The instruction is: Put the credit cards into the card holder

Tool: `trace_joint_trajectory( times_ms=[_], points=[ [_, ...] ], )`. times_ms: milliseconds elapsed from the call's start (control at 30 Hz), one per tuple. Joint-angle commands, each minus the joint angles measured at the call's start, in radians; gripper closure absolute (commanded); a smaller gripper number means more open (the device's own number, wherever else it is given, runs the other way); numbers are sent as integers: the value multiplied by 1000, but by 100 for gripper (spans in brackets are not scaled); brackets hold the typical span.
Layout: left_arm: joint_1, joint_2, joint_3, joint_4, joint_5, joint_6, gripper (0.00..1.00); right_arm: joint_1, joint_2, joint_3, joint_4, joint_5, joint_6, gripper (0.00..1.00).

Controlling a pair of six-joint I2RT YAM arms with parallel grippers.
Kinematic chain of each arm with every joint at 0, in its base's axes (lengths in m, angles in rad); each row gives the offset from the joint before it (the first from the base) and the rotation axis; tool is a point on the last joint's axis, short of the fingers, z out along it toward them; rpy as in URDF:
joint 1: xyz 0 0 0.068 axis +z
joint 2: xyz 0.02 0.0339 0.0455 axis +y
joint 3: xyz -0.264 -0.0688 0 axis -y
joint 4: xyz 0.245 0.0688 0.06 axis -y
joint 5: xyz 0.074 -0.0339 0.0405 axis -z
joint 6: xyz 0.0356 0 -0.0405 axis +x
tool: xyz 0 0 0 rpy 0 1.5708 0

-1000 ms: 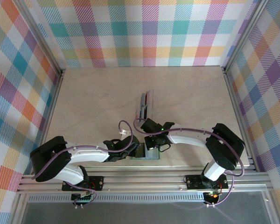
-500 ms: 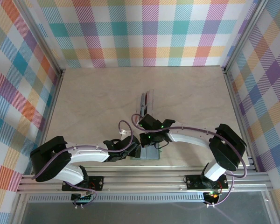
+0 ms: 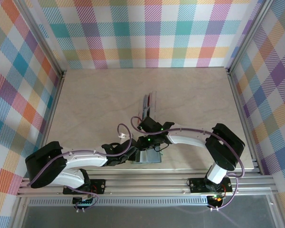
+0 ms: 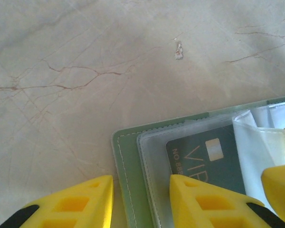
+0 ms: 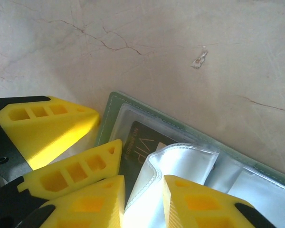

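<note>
The grey-green card holder (image 3: 151, 158) lies open near the table's front edge. A dark card marked VIP (image 4: 204, 156) sits inside its clear sleeve on the left half. My left gripper (image 4: 140, 183) is open and straddles the holder's left edge (image 4: 126, 161); its right finger rests on the sleeve over the card. My right gripper (image 5: 143, 183) is open, and a raised, curled clear sleeve page (image 5: 180, 164) runs up between its fingers. The two grippers nearly touch over the holder (image 5: 109, 111). More cards (image 3: 145, 108) stand in the tray behind.
A clear plastic tray (image 3: 152, 102) stands mid-table, just beyond the right gripper (image 3: 147, 144). The left gripper (image 3: 133, 154) sits at the holder's left side. Bare marbled tabletop (image 3: 85, 104) surrounds them, bounded by checked walls and a metal rail at the front.
My right gripper has moved left onto the open holder and now has the sleeve page between its fingers. The left arm has shifted slightly left while staying at the holder's edge.
</note>
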Motion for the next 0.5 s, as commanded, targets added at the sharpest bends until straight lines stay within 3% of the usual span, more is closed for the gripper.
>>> trace_joint_trajectory(
  times_ms=[0,467],
  points=[
    [-12,-10,-22,-85,-7,-5,63,-7,3,10,13,-26,-3,68],
    [-12,-57,-30,-114,-20,-7,58,-12,-3,-31,44,-66,-10,42]
  ],
)
